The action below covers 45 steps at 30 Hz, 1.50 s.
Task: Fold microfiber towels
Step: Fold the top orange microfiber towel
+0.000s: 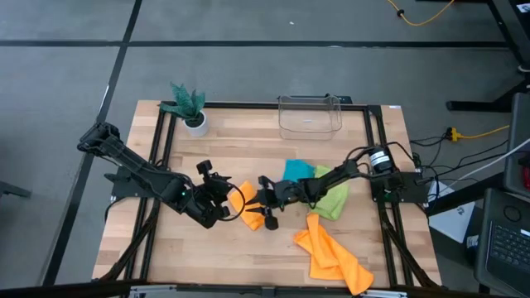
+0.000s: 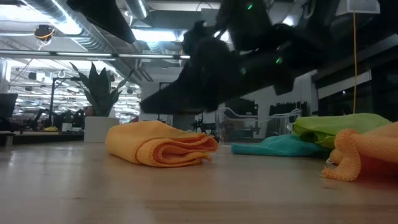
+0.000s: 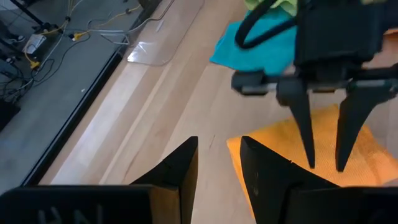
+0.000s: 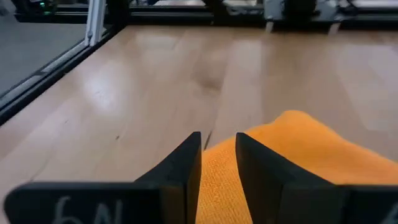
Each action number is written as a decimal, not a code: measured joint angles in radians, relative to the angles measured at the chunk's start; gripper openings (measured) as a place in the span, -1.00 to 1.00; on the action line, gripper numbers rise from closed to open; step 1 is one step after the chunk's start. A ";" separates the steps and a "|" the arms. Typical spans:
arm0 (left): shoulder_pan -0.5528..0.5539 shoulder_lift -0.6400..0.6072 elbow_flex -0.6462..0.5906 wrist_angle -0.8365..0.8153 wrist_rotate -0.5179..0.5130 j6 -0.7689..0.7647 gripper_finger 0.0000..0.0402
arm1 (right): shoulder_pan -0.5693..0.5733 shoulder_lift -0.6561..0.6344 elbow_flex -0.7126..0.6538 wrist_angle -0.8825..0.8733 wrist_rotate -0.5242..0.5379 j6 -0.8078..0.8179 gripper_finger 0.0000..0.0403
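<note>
Microfiber towels are seen spread over the wooden table [image 1: 248,141]; a folded orange towel [image 1: 247,204] lies near the table's middle, between the two grippers; in the low view it is shown as a rolled, layered bundle resting flat on the wood; a teal-blue towel [image 1: 296,170] lies just behind it, toward the clear plastic bin [image 1: 310,115]; a lime green towel [image 1: 334,197] is bunched beside the teal one, partly under the right arm; a second orange towel [image 1: 333,255] is left crumpled near the front edge, well apart from the folded one.

The left gripper [image 1: 224,207] is held at the left edge of the folded orange towel; its fingers are parted by a narrow gap in the left wrist view, and nothing is held between them. The right gripper [image 1: 268,217] is held at the towel's right side, pointing mostly sideways; its two thin fingers [image 3: 305,134] are seen apart over the orange cloth, and in its own wrist view orange fabric shows through the gap; whether cloth is actually pinched cannot be told, though it seems merely close above it.

A small green plant [image 1: 189,103] in a white pot stands at the table's back left corner.
</note>
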 joint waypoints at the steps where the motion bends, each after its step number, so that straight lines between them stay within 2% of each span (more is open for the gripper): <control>1: 0.000 0.000 0.000 0.000 0.000 0.004 -0.44 | -0.007 0.020 0.012 0.001 -0.025 0.005 -0.49; 6: 0.000 0.000 0.000 0.001 0.000 0.022 -0.44 | -0.034 0.127 0.082 -0.004 -0.040 0.034 -0.49; 10: 0.000 0.000 0.000 0.000 0.001 0.023 -0.44 | -0.036 0.189 0.130 0.013 0.028 0.127 -0.49; 12: 0.000 0.000 0.000 0.000 0.001 0.023 -0.44 | -0.029 0.207 0.140 0.023 0.108 0.194 -0.49; 14: 0.000 0.000 0.000 0.000 0.001 0.023 -0.44 | -0.008 0.217 0.145 0.022 0.245 0.287 -0.50; 20: 0.000 0.000 0.000 0.000 0.001 0.023 -0.44 | 0.106 0.231 0.170 -0.016 0.850 0.521 -0.50; 23: 0.000 0.000 0.000 0.000 0.001 0.023 -0.44 | 0.166 0.236 0.213 -0.022 1.042 0.539 -0.50; 26: 0.000 0.000 -0.001 0.001 0.001 0.023 -0.44 | 0.208 0.251 0.285 -0.010 1.125 0.487 -0.50; 29: 0.000 0.000 -0.001 0.001 0.001 0.022 -0.44 | 0.232 0.275 0.358 -0.016 1.140 0.385 -0.49; 32: 0.000 0.000 -0.001 0.001 0.001 0.022 -0.44 | 0.247 0.266 0.406 -0.007 1.159 0.168 -0.49; 35: 0.000 0.000 -0.001 0.001 0.001 0.022 -0.44 | 0.267 0.234 0.435 -0.007 1.168 -0.131 -0.49; 37: 0.000 0.000 -0.001 0.001 0.001 0.022 -0.44 | 0.280 0.207 0.441 -0.004 1.210 -0.254 -0.49; 41: 0.000 0.000 -0.001 0.001 0.001 0.022 -0.44 | 0.299 0.142 0.428 -0.050 1.426 -0.368 -0.49; 43: 0.000 0.000 -0.001 0.001 0.001 0.022 -0.44 | 0.295 0.113 0.413 -0.107 1.472 -0.394 -0.49; 45: 0.000 0.000 -0.001 0.001 0.001 0.022 -0.44 | 0.284 0.084 0.396 -0.178 1.450 -0.367 -0.49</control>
